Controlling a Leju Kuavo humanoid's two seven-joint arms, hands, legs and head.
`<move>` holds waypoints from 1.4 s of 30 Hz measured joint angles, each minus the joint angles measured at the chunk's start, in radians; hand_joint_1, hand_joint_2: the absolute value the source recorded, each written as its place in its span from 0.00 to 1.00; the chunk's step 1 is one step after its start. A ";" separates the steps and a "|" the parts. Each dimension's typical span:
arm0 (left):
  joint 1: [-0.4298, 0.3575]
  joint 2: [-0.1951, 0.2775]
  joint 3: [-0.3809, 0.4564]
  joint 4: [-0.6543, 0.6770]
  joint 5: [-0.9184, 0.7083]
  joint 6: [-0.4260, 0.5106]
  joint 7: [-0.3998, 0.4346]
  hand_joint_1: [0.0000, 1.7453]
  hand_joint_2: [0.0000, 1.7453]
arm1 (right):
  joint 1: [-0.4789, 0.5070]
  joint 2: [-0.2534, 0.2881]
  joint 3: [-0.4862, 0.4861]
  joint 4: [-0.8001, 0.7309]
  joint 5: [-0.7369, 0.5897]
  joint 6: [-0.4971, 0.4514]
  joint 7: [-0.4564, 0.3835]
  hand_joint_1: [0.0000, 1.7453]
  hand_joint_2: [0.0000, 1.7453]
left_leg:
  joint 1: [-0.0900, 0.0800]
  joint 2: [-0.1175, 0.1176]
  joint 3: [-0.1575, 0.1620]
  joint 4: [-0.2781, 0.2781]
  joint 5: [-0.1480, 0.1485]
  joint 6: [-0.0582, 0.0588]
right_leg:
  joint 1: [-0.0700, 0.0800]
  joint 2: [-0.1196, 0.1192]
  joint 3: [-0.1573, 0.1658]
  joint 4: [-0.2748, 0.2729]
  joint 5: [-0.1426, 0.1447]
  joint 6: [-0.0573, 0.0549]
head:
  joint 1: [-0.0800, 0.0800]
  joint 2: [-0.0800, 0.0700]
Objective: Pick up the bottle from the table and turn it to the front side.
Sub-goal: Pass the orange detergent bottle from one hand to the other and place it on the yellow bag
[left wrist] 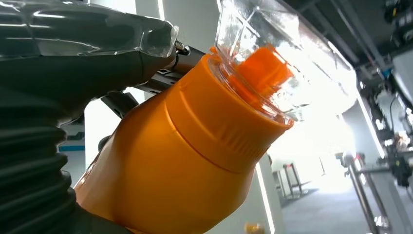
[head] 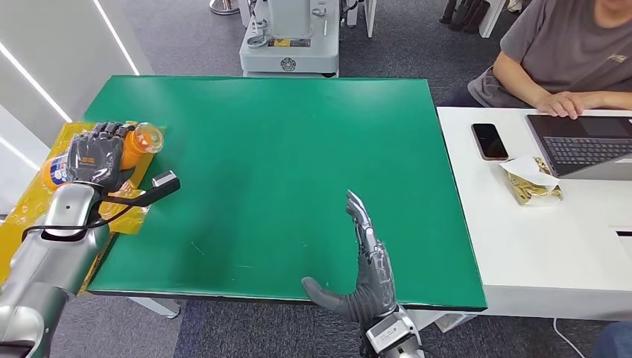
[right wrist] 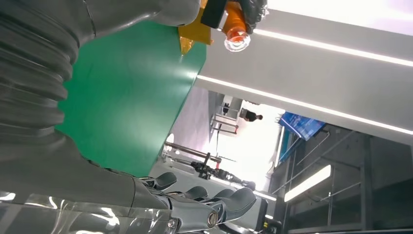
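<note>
- The right hand (head: 365, 261) is hovering at the near edge of the green table mat (head: 283, 171), fingers stretched out straight and apart, thumb out to the side, grasping nothing.
- The left hand (head: 97, 153) is wrapping its dark fingers around the orange plastic bottle with a clear cap (head: 134, 145), holding it on its side over the yellow-taped cardboard at the mat's left edge.
- On the adjoining white table (head: 551, 246), a black phone (head: 490, 141), a crumpled gold packet (head: 531, 181) and a dark laptop (head: 585, 142) are lying, with a person's hand (head: 564, 103) resting on the laptop.
</note>
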 joint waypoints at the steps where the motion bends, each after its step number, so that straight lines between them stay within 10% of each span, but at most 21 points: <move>1: 0.000 -0.001 0.000 0.017 0.005 0.001 -0.001 1.00 1.00 | 0.002 0.000 0.000 0.000 0.002 0.003 0.003 0.00 1.00 | 0.000 0.000 0.000 0.000 0.000 0.000 | 0.000 0.000 0.000 0.000 0.000 0.000 | 0.000 0.000; 42: 0.061 -0.092 0.039 0.290 0.081 0.152 -0.058 1.00 1.00 | 0.046 0.000 0.000 -0.015 0.020 0.024 0.034 0.00 1.00 | 0.000 0.000 0.000 0.000 0.000 0.000 | 0.000 -0.001 0.000 0.000 0.000 0.000 | 0.000 0.000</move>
